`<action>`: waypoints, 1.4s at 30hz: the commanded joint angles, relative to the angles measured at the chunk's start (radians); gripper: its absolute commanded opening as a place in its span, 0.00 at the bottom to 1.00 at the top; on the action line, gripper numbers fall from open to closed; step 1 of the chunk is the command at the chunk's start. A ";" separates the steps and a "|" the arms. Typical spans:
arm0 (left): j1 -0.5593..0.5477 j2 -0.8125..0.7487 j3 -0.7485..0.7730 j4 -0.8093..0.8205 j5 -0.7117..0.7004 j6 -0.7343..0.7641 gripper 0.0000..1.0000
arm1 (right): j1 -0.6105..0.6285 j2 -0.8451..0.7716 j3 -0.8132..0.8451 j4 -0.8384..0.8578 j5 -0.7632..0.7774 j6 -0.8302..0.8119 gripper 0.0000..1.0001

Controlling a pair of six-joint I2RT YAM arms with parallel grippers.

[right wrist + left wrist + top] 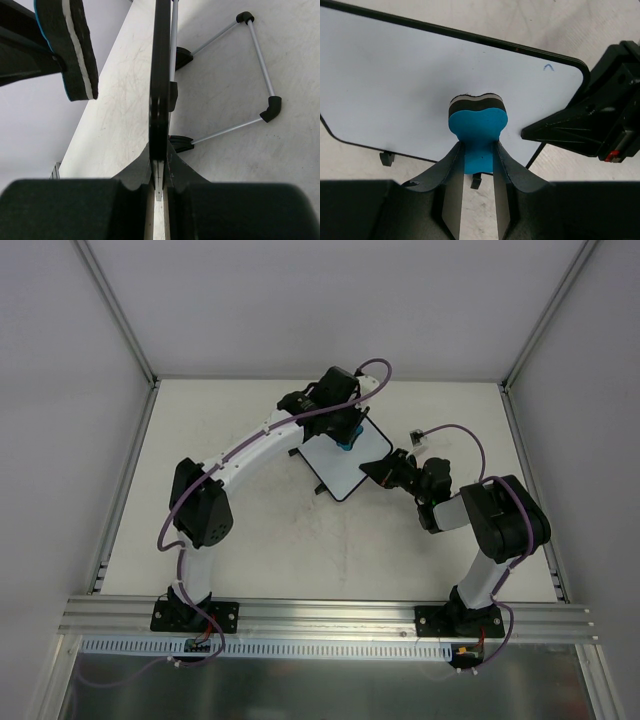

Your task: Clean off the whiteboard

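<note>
Now, gripping the blue eraser (478, 125) in the left pincer (478, 162), clenching its narrow waist between both fingers (451, 192), dark felt side pointing away. Holding it over the whiteboard (410, 70), lying directly ahead of this pincer and to either side of it; not revealing any clear contact between felt and board. Showing a small blue pen mark (548, 67) on the white face, ahead and to the right of the pincer, close to the rounded corner. Pinching the board's black rim (160, 75) with the right pincer (159, 167), just to the right of the left one. Showing a wire stand (262, 75) jutting out to the right of that pincer from black tabs (181, 142) on the board's edge, with the scratched surface (225, 165) behind it.
</note>
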 commanded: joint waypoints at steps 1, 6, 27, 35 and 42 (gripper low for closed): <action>-0.006 0.009 0.038 0.013 0.122 0.134 0.00 | 0.003 -0.045 0.035 0.085 -0.021 -0.025 0.00; -0.023 0.021 0.042 0.011 0.131 0.215 0.00 | 0.003 -0.043 0.035 0.087 -0.021 -0.025 0.00; -0.076 0.156 0.194 0.013 -0.059 0.338 0.00 | 0.003 -0.045 0.032 0.087 -0.019 -0.026 0.00; -0.090 0.188 0.205 0.011 -0.087 0.356 0.00 | 0.003 -0.042 0.033 0.087 -0.019 -0.026 0.00; -0.133 0.167 0.173 0.011 -0.091 0.378 0.00 | 0.004 -0.040 0.033 0.087 -0.019 -0.026 0.00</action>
